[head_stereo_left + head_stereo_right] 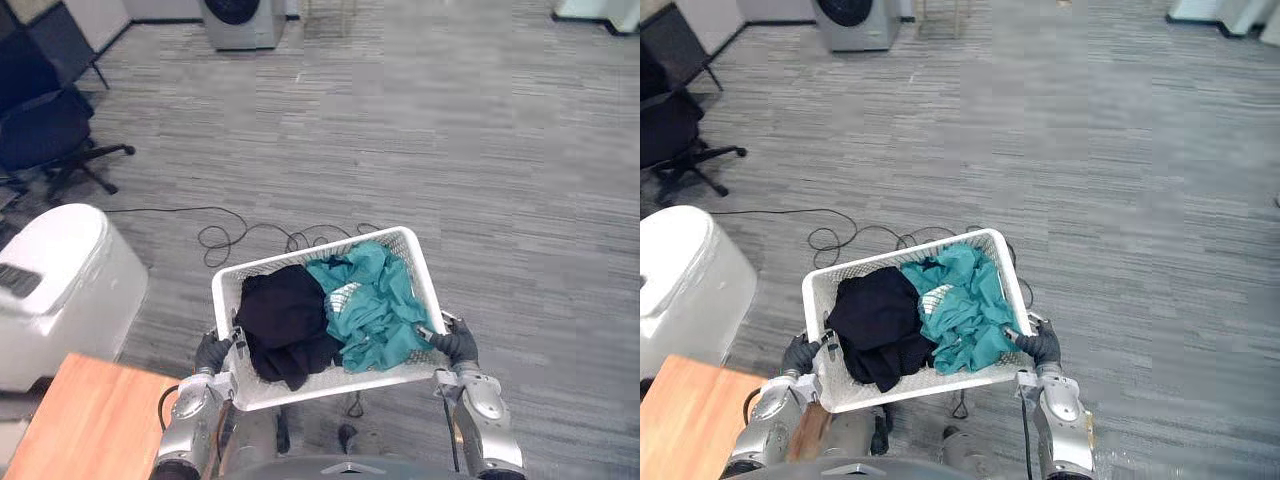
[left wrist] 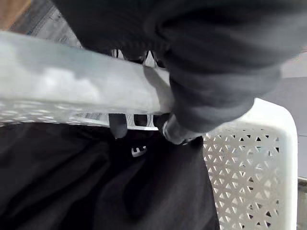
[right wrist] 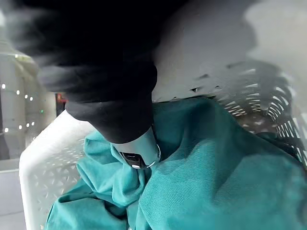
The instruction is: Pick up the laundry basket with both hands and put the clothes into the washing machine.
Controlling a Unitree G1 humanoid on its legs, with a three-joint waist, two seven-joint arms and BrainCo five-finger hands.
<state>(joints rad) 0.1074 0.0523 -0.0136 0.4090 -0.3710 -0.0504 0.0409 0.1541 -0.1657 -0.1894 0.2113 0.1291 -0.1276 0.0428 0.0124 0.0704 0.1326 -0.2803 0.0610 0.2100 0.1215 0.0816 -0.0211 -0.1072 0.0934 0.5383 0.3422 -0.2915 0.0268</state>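
Far on the left stands a black office chair (image 1: 45, 130). Near it is a white box (image 1: 60, 280) with a round top. Low down on that side, a corner of a wooden table (image 1: 80, 420) pokes in. These are not part of the job. They are just things to walk around.

Next comes the left hand (image 1: 213, 352). It grips the left side of the laundry basket (image 1: 340, 383). Its fingers are curled over the rim and hooked inside, so the basket cannot slip down. The basket is up off the grey floor (image 1: 450, 120), right in front of the robot. It sits flat enough that nothing spills out.

Far off at the top, a bit left of the middle, is the washing machine (image 1: 240, 22). It is well apart from the basket. So I think the picking up is done, and the carrying is the step in hand.

Inside the basket, the black clothes (image 1: 288, 320) lie in the left half. The teal clothes (image 1: 375, 305) lie in the right half, touching them.

Last comes the right hand (image 1: 458, 345). It grips the right side the same way, with its fingers curled over the rim and resting against the teal cloth. One hand on each side keeps the basket even. If one side dips on the walk, the clothes could slide out.
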